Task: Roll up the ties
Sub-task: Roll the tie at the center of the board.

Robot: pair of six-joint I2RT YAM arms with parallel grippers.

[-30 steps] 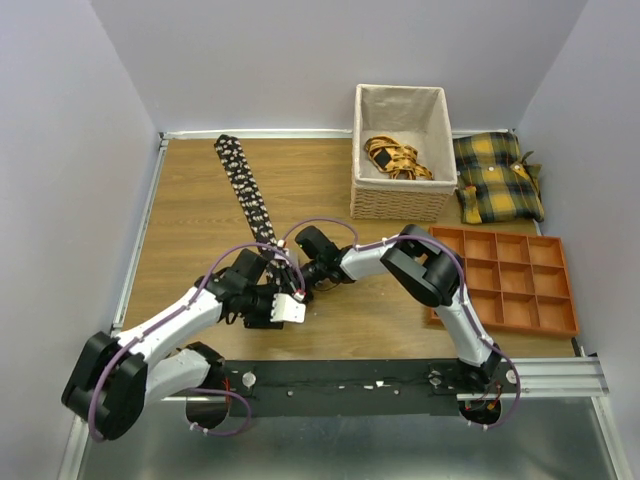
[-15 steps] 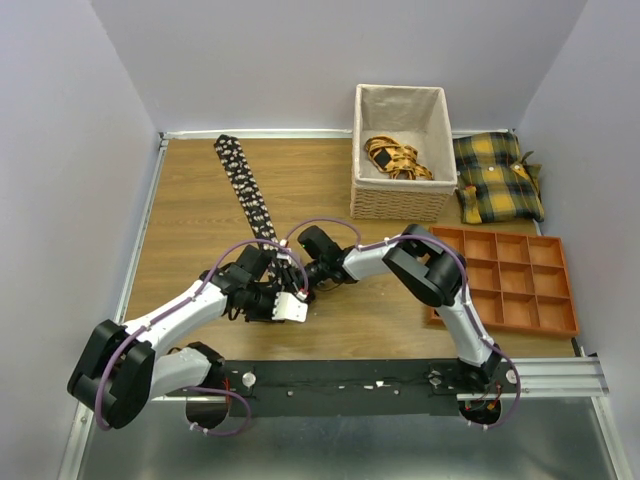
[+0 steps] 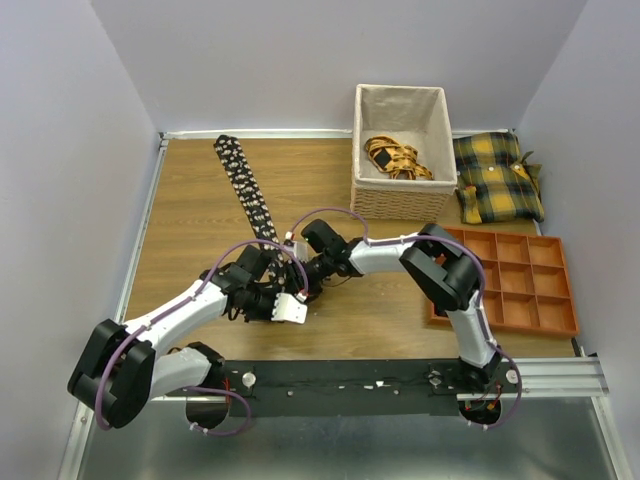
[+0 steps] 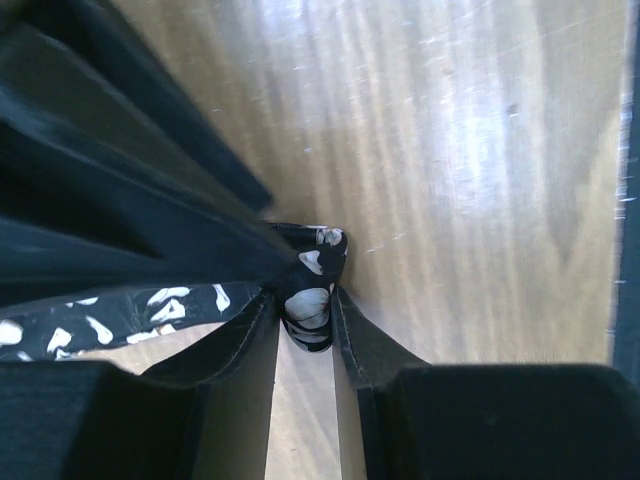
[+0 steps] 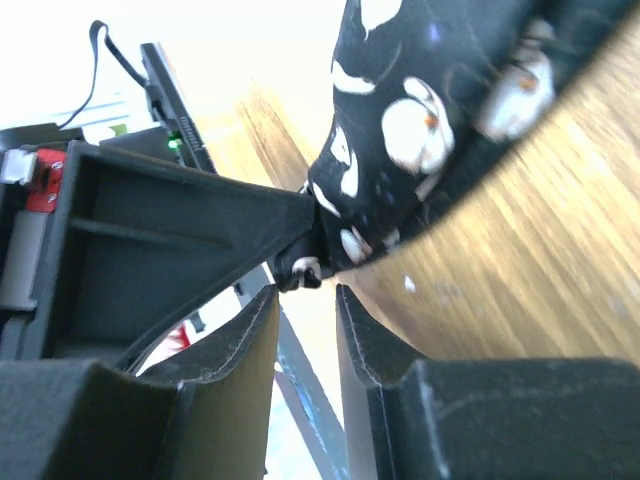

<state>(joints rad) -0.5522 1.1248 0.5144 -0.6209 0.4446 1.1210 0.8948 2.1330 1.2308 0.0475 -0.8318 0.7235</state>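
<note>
A black tie (image 3: pixel 243 185) dotted with white flowers lies as a long strip on the wooden table, running from the far left toward the middle. Both grippers meet at its near end. My left gripper (image 3: pixel 281 286) (image 4: pixel 306 305) is shut on the folded tie end (image 4: pixel 309 300), which is pinched between its fingertips. My right gripper (image 3: pixel 304 274) (image 5: pixel 305 290) is open, with a narrow empty gap between its fingers. The tie fabric (image 5: pixel 420 120) hangs just beyond the right gripper's tips, against the left gripper's finger.
A lined wicker basket (image 3: pixel 399 205) at the back holds a yellow-and-black bundle (image 3: pixel 397 157). Plaid cushions (image 3: pixel 497 178) lie at the far right. An orange compartment tray (image 3: pixel 512 279) sits in front of them. Walls close in on the left, the back and the right.
My left gripper has closed on the tie's near end. My right gripper has opened and let go of it. The right arm's elbow has shifted slightly right.
</note>
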